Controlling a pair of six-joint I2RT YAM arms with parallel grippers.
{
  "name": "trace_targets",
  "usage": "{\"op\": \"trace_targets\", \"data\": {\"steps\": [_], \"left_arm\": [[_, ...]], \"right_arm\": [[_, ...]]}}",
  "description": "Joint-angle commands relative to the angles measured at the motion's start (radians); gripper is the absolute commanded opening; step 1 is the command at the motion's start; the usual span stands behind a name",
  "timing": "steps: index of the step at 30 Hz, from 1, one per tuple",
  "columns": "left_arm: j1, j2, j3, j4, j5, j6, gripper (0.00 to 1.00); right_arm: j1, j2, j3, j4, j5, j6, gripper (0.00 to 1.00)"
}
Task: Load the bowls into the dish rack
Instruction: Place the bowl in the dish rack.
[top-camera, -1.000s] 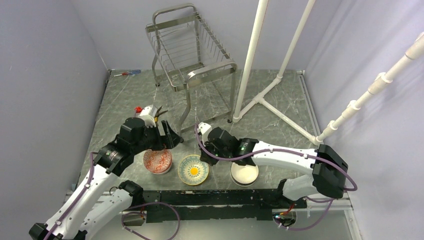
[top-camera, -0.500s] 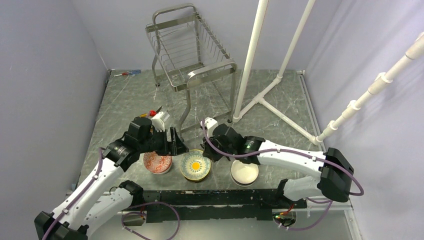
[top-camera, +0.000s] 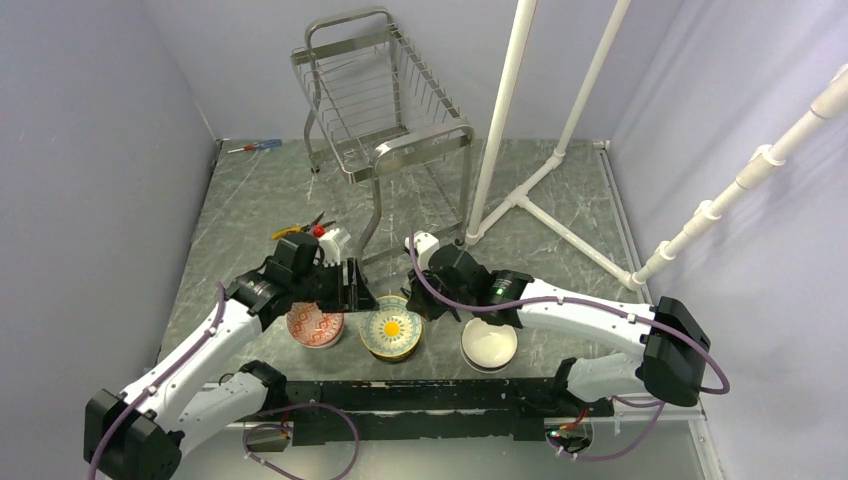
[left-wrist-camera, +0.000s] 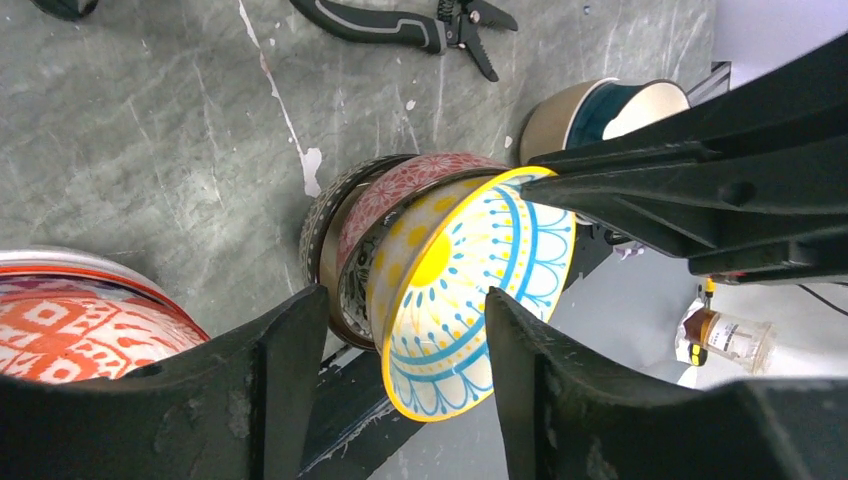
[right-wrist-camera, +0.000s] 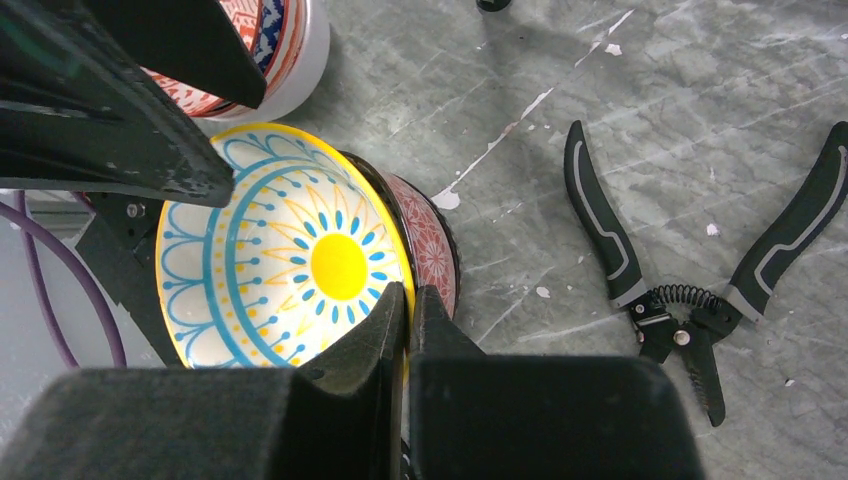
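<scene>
Right gripper (right-wrist-camera: 405, 310) is clamped on the rim of the glossy sun-pattern bowl (right-wrist-camera: 290, 270), tilted on a nested ceramic stack (left-wrist-camera: 340, 220) by the tabletop's near edge. Left gripper (left-wrist-camera: 405, 300) gapes around it. One shiny wire dish rack (top-camera: 385, 100), far edge.

Partly hidden bowls
Nested bowls (left-wrist-camera: 395, 190) showed only rims under the yellow-centred bowl (left-wrist-camera: 470, 290); red-patterned bowl (left-wrist-camera: 70, 320) was cropped.

We can read no words or numbers anywhere. The writing on the bottle (left-wrist-camera: 722, 338) is too small.
</scene>
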Motion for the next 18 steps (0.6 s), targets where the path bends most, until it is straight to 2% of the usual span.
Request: {"op": "trace_targets", "data": {"steps": [1, 4, 8, 13, 16, 18], "left_arm": [[-0.008, 0.036, 0.007, 0.029, 0.035, 0.018, 0.62], [-0.016, 0.042, -0.003, 0.045, 0.027, 0.019, 0.55], [-0.021, 0.06, 0.002, 0.045, 0.027, 0.024, 0.38], [-0.025, 0.068, 0.003, 0.057, 0.035, 0.029, 0.33], [-0.028, 0.072, 0.009, 0.044, 0.015, 0.032, 0.2], [-0.03, 0.071, 0.017, 0.035, 0.0, 0.033, 0.09]], "right_arm": [[-0.008, -0.057, 0.041, 0.118, -0.011, 0.029, 0.0], [-0.009, -0.059, 0.038, 0.123, -0.01, 0.031, 0.0], [-0.011, -0.064, 0.038, 0.129, -0.012, 0.038, 0.0], [-0.016, -0.068, 0.039, 0.135, -0.02, 0.044, 0.0], [-0.019, -0.065, 0.04, 0.14, -0.033, 0.048, 0.0], [-0.019, -0.06, 0.041, 0.137, -0.038, 0.048, 0.0]]}}
